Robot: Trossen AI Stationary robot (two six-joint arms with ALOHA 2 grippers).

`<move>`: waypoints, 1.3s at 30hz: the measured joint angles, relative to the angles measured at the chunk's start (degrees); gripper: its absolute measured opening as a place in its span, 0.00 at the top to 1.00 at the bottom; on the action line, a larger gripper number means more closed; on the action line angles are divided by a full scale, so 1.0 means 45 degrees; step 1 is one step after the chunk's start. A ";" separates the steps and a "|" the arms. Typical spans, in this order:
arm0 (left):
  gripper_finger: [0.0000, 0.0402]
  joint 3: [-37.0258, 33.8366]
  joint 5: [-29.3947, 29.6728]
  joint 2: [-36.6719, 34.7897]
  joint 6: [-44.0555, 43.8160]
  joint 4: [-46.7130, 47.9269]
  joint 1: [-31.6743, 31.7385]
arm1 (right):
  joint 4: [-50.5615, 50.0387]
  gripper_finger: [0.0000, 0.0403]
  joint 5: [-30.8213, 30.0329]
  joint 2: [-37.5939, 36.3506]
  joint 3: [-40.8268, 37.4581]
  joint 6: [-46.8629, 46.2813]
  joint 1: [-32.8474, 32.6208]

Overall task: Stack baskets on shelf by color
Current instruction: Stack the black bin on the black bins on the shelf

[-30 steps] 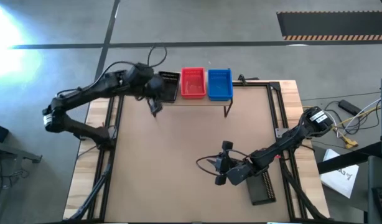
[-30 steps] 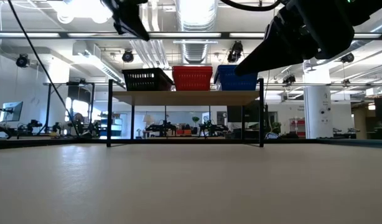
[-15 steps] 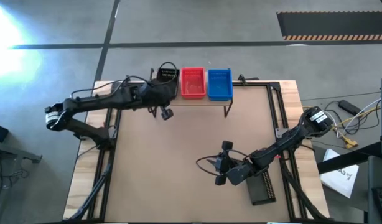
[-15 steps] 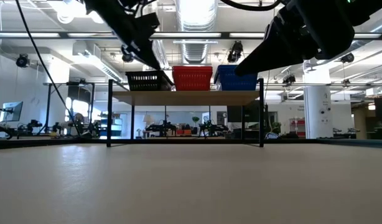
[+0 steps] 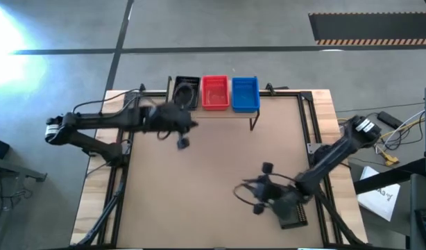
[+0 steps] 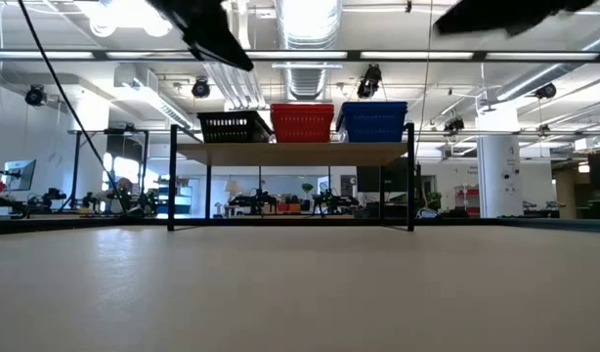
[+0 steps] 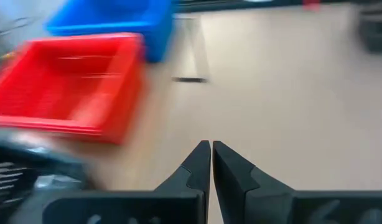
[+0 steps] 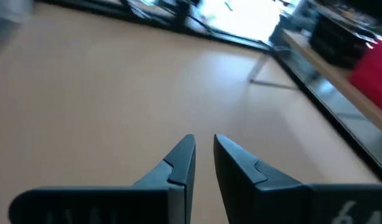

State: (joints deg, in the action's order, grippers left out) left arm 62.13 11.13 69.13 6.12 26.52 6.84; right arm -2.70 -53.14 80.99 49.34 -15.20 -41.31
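On the shelf (image 5: 220, 111) at the table's far edge, black (image 5: 186, 89), red (image 5: 214, 92) and blue (image 5: 245, 94) baskets rest side by side on their bottoms. The low view shows the same three baskets, black (image 6: 230, 125), red (image 6: 302, 122) and blue (image 6: 373, 120). A further black basket (image 5: 294, 212) lies on the table near the right edge, partly under my right arm. My left gripper (image 5: 182, 137) is shut and empty, hovering in front of the shelf's left end. My right gripper (image 5: 258, 189) hovers over the near right part of the table, open by a narrow gap (image 8: 203, 146), empty.
The shelf's thin black legs (image 6: 171, 176) stand on the tabletop (image 5: 213, 167). Black frame rails (image 5: 313, 125) run along the table's sides. Cables (image 5: 393, 135) lie beyond the right edge. The left wrist view shows the red basket (image 7: 73, 93) and the blue basket (image 7: 116, 18) close by.
My left gripper has drawn back from the black basket on the shelf toward the near edge, with the arm swinging lower over the table. My right gripper has shifted toward the table's right and near edges, and its arm has mostly left the low view.
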 joint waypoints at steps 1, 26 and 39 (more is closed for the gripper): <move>1.00 -0.0261 -0.0013 -0.0167 -0.0192 -0.0011 -0.0506 | -0.0195 0.87 -0.0094 -0.0280 0.0005 -0.0262 -0.0464; 1.00 -0.7301 0.2041 0.3330 -0.3610 -1.4429 -0.7095 | -1.1909 0.84 0.7979 0.3137 0.5450 -1.7814 -0.7070; 1.00 -0.6849 0.1983 0.3796 -0.3547 -1.4478 -0.6871 | -1.3210 0.64 0.8149 0.4320 0.5421 -1.2697 -0.6460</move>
State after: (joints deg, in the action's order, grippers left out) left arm 31.31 20.05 86.21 -9.85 -38.63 -24.08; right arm -62.14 -16.47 100.43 73.73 -72.34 -70.38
